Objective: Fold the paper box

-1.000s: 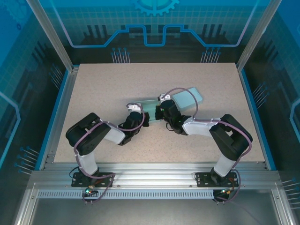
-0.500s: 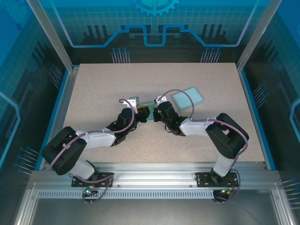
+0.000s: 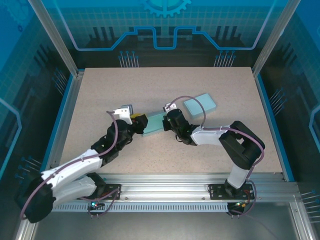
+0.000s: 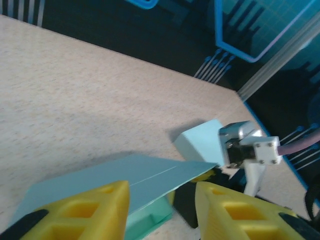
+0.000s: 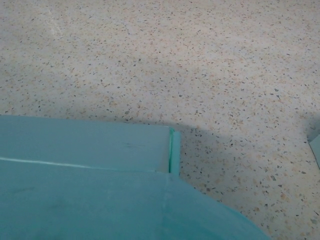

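**Left pincer [image 4: 161, 197] open at the flap, right pincer [image 3: 167, 121] clamped on the box [image 3: 153, 123]**

The left pincer stood with its yellow jaws apart, gripping nothing. A raised flap [image 4: 125, 175] of the box crossed the gap between them. Just past the flap's far tip, the right pincer was closed. It seemed to pinch that end of the box, though its fingertips were hidden under the paper. The box lay low on the table [image 3: 100, 90] between the two pincers, only partly folded by the look of it.

To do the step well, the left pincer would need to close on the flap near its crease rather than its loose edge. It would then turn the flap over slowly while the right pincer held the far end steady, since thin card could buckle or slip.

A second box [image 3: 200, 104] sat beyond the right pincer, well apart from the left. The speckled table spread out around them, shut in by blue-lit walls [image 3: 160, 25].
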### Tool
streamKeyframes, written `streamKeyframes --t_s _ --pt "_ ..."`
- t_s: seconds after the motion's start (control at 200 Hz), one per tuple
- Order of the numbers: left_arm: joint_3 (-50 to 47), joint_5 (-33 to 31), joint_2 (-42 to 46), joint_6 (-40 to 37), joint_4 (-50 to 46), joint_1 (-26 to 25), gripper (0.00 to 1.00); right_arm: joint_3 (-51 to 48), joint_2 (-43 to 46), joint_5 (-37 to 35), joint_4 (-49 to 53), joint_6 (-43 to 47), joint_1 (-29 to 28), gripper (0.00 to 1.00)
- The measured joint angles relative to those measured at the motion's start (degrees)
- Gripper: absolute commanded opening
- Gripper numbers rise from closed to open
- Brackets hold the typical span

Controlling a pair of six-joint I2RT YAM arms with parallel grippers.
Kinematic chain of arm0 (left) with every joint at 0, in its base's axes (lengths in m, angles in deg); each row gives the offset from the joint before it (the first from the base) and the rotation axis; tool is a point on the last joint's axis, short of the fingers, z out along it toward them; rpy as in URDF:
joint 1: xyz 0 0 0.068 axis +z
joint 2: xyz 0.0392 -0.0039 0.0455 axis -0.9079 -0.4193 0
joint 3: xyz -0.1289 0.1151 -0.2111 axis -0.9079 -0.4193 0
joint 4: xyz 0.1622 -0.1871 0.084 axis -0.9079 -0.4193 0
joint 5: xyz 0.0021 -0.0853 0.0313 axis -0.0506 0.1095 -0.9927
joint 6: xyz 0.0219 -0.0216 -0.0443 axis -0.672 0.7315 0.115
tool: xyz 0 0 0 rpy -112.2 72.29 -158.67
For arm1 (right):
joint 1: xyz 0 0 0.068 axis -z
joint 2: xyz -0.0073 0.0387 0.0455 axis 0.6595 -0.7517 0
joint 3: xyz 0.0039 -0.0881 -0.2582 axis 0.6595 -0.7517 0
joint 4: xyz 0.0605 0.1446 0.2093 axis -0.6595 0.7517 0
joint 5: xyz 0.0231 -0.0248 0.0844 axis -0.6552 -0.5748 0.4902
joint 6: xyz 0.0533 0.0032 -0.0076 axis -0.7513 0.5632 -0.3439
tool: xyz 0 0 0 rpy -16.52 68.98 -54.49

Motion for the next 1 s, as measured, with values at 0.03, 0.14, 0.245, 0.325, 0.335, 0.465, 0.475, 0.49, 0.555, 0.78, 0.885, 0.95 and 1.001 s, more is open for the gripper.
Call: streamKeyframes --t_s 0.03,0.14,0.245,0.325,0.335,0.465,0.475,0.49,0.555,0.78,0.885,0.95,1.001 --pt "1.2 -0.3 1.0 -0.8 -4.2 0.4 0.46 0.1 0.0 -0.1 0.3 0.0 -0.1 0.02" --pt "5.7 1.7 2.4 -4.7 -16.3 4.1 0.46 0.2 0.1 -0.1 0.8 0.1 -0.1 0.02" --pt "8.3 6.3 2.3 -8.6 -24.7 8.6 0.50 0.2 0.2 -0.1 1.3 0.2 -0.1 0.02" --pt "8.9 8.8 1.4 -11.6 -29.6 10.3 0.59 0.2 0.4 -0.1 1.9 0.3 -0.2 0.02" --pt "8.9 9.2 1.2 -11.7 -30.1 10.4 0.60 0.2 0.4 -0.1 1.9 0.3 -0.2 0.02" --pt "8.9 12.2 -2.3 -16.2 -34.7 10.9 0.61 0.4 0.8 -0.1 2.9 0.5 -0.2 0.02" --pt "9.0 12.5 -2.7 -16.5 -35.0 10.9 0.61 0.4 0.8 -0.1 3.0 0.5 -0.2 0.02" --pt "9.0 12.7 -3.1 -17.0 -35.2 11.0 0.61 0.4 0.8 -0.1 3.0 0.5 -0.2 0.02" --pt "9.0 13.6 -5.3 -19.0 -36.2 11.1 0.61 0.5 0.9 -0.2 3.2 0.7 -0.3 0.02" --pt "8.9 10.4 -10.7 -21.4 -31.8 12.6 0.50 2.1 0.9 -0.1 5.7 0.9 -0.5 0.02" --pt "8.8 9.3 -12.1 -21.2 -26.1 13.8 0.49 2.2 0.9 -0.1 6.1 1.1 -0.5 0.02" --pt "8.9 9.2 -13.7 -21.2 -23.2 14.4 0.48 2.5 0.9 -0.1 6.6 1.1 -0.6 0.02" --pt "9.2 9.2 -15.3 -21.2 -21.9 14.5 0.47 2.7 0.9 -0.1 6.8 1.1 -0.7 0.02"
